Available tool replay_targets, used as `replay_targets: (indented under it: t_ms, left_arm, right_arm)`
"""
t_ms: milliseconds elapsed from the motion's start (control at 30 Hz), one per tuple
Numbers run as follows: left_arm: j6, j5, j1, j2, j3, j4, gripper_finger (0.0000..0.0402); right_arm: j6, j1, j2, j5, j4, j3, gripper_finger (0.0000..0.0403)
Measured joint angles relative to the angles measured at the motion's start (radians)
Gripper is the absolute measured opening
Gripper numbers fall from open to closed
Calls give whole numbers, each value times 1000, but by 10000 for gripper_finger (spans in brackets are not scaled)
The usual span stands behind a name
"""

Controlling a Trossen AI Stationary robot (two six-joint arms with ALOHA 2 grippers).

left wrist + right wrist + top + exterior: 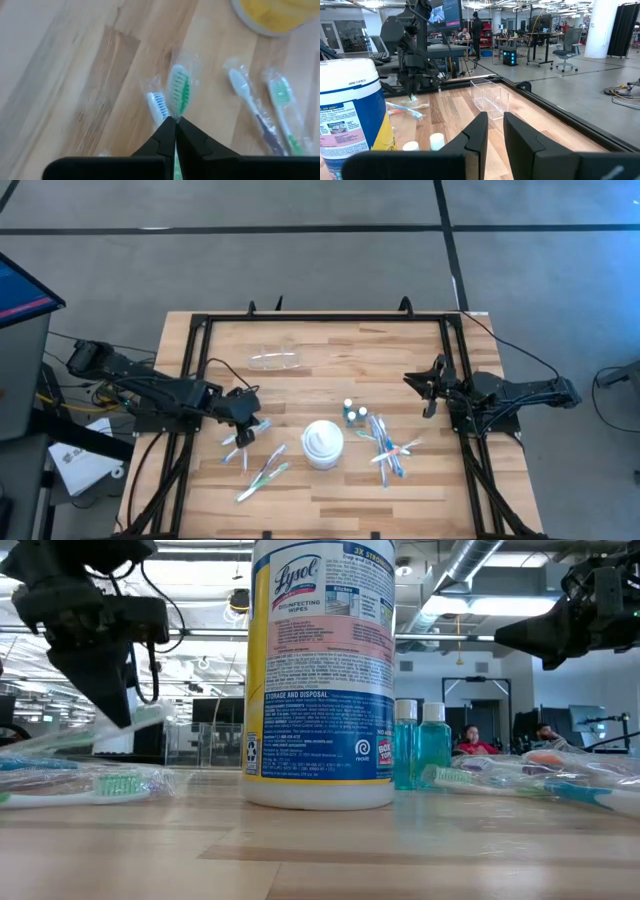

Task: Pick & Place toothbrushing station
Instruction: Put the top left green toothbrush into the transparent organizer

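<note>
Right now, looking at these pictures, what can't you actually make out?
- Handle of the green toothbrush: left wrist view, hidden behind the left gripper shut on it.
- Wipes tub lid: low view, cut off by the top edge.
- Clear container: high view, too faint to tell its shape.
- Toothbrush pile: high view, too small to count.
- Right gripper: holds nothing that shows.

Lysol wipes tub (322,670) centre frame. Two blue bottles (420,745) just right of it. Wrapped toothbrushes (85,783) lower left. Left gripper (105,705) upper left, pinching a green-headed toothbrush (150,717).
</note>
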Motion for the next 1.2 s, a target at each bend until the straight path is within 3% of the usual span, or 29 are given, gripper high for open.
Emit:
replay_targets:
  t_ms: [267, 633, 967, 1200]
  left_arm:
    - [1, -113, 0, -139, 0, -6, 0]
    - [28, -460, 0, -323, 0, -4, 0]
    - [54, -741, 0, -357, 0, 7, 0]
    - [125, -849, 19, -369, 0, 67, 0]
  right_arm:
    - [0, 0, 0, 0, 0, 0, 54]
    - [0, 0, 0, 0, 0, 0, 54]
    - [0, 0, 0, 0, 0, 0, 54]
    - [0, 0, 0, 0, 0, 0, 54]
